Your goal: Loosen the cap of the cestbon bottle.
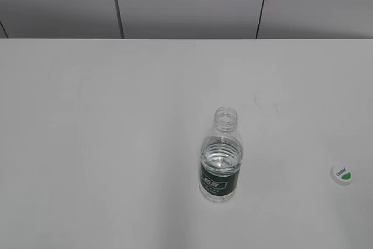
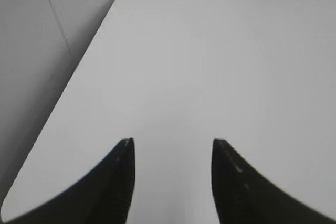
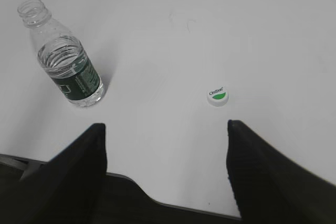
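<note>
Right wrist view: right gripper (image 3: 165, 129) jaws spread wide, holding nothing, hovering over the near edge of the white table (image 3: 273, 35); just beyond them the cap (image 3: 217, 97) lies top-up on the table, off the bottle. Well apart to the left, the bottle (image 3: 67, 61) stands upright with its threaded neck open — water inside, dark green label band. Left wrist view: left gripper (image 2: 172, 142) jaws also wide and empty over bare table near a corner.

Bare lab bench: white table (image 1: 116, 144), grey panelled wall (image 1: 186, 1).
</note>
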### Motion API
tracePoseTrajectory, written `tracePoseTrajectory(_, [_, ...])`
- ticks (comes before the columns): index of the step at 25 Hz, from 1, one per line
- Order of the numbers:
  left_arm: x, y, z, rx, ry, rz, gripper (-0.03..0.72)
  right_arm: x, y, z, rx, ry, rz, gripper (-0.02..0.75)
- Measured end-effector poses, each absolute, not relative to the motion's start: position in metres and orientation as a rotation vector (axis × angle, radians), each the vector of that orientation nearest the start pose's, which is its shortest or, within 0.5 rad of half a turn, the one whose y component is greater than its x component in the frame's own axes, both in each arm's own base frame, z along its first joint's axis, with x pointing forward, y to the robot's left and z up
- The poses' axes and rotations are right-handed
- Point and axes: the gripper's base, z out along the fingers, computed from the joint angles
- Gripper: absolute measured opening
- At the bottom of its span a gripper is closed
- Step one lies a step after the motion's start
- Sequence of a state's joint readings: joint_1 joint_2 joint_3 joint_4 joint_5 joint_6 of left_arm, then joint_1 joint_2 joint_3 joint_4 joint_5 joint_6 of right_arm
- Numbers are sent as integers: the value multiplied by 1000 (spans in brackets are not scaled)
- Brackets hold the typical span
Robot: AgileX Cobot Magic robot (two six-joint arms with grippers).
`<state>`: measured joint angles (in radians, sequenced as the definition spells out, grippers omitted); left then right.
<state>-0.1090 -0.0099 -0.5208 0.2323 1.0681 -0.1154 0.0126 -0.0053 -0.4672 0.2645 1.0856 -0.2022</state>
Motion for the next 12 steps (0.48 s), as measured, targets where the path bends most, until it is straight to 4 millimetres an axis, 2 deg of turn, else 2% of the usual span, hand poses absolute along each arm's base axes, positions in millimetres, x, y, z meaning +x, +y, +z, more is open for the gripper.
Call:
tracePoseTrajectory(4, [-8,11,283,125,2012,92,372,-5,21,268,-234,2060,204,543])
tracePoseTrajectory(12, [-8,9,283,156,2011,79,372,-5,21,268,-234,2060,204,543])
